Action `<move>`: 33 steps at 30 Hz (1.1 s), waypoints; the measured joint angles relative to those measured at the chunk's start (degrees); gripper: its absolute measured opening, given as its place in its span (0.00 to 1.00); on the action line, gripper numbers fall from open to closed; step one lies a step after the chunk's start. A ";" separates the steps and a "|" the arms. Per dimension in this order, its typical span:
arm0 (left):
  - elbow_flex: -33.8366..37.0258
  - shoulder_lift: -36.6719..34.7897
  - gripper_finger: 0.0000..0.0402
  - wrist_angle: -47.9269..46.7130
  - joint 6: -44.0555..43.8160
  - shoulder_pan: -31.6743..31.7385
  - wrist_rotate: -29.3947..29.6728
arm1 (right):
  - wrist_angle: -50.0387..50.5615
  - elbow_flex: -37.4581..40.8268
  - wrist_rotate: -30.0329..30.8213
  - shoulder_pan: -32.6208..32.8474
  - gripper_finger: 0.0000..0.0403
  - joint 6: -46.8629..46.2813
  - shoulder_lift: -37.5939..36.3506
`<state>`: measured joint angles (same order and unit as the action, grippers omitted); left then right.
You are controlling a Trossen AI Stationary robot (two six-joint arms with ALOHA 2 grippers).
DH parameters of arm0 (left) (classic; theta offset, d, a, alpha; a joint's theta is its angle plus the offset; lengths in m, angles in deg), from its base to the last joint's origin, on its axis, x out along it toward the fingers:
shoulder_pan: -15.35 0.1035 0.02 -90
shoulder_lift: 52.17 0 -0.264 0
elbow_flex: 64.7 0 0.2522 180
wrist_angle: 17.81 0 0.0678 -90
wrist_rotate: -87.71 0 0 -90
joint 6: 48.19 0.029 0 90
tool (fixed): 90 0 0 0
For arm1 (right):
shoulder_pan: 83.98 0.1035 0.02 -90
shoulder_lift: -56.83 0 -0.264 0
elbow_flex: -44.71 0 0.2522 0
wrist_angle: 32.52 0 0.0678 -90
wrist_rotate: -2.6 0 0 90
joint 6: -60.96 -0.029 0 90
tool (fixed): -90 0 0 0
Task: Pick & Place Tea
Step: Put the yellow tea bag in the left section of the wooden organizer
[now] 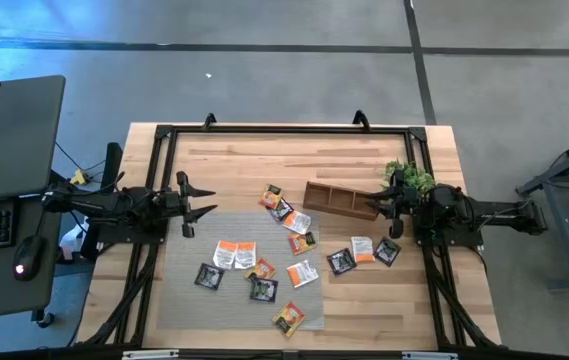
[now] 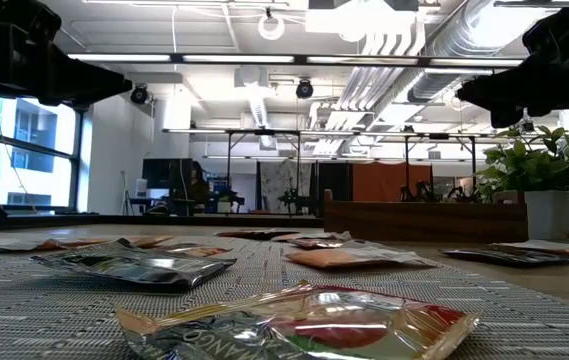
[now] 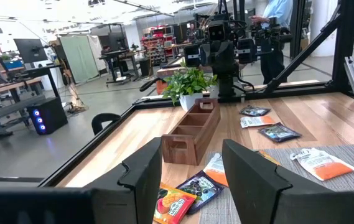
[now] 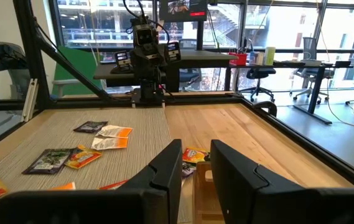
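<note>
Foreground of the low view: a clear-edged orange sachet [image 2: 299, 325] lies flat at bottom centre, a dark foil one [image 2: 134, 268] behind it at mid-left, more packets scattered back across the woven mat [image 2: 524, 300]. In the high view the tea [image 1: 264, 260] is spread over the grey mat, lower centre of frame, w/ three sachets [image 1: 362, 252] off it on bare wood to the right, near the right arm.

Farther back, the tray [image 1: 342, 200] sits right of centre in the high view, angled, its compartments apparently empty in the left wrist view, though the far ones can't be told. The plant [image 1: 411, 178] stands just beyond its right end.

Left gripper [image 1: 202, 206], centre-left of the high view, hovers at the mat's left edge, fingers [image 3: 144, 174] spread apart, nothing between them. Right gripper [image 1: 384, 203], centre-right, hangs over the tray's right end, fingers [image 4: 167, 163] partly apart w/ a narrow gap, holding nothing.

Judgement: task at its start – no sachet gripped, none seen in the tray. Next move prob. calls for one arm to drop onto a lone flat packet; thin foil on a woven mat needs a low, edge-on pinch, and overlapping packets near the tray risk a double pick.
</note>
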<state>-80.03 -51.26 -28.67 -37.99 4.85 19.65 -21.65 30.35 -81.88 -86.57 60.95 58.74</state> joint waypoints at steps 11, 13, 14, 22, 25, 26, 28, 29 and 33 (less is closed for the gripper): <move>0.00 0.00 0.41 0.00 0.00 0.00 0.00 | -3.86 0.00 6.20 -0.02 0.20 7.71 0.00; 0.00 -0.01 0.41 0.00 -0.02 -0.01 0.00 | -5.05 0.00 5.77 -0.02 0.20 7.51 -0.02; 0.00 -0.02 0.41 0.00 0.00 -0.01 -0.01 | -5.15 0.00 5.16 -0.02 0.20 7.54 -0.02; 0.00 0.00 0.41 -0.21 -17.97 -0.01 -6.26 | -7.43 0.00 3.54 -0.02 0.20 7.86 0.02; 0.00 -0.06 0.41 1.72 -20.20 -0.02 -6.00 | -11.33 0.00 4.04 -0.02 0.20 7.89 0.00; 0.01 -0.07 0.41 1.73 -20.35 -0.02 -5.73 | -12.61 0.00 4.27 -0.02 0.20 7.89 -0.02; 0.01 -0.03 0.41 1.62 -21.03 -0.02 -6.01 | -14.16 0.00 4.40 -0.02 0.20 7.85 -0.02; 0.00 -0.01 0.41 1.61 -21.21 -0.02 -6.52 | -14.61 0.00 4.40 -0.02 0.20 7.63 -0.02; 0.00 0.08 0.41 1.31 -21.56 -0.03 -6.10 | -14.85 0.00 4.39 -0.02 0.20 4.74 -0.01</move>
<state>-80.03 -51.18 -27.36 -59.56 4.83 13.55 -36.50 30.35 -77.48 -86.59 65.69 58.73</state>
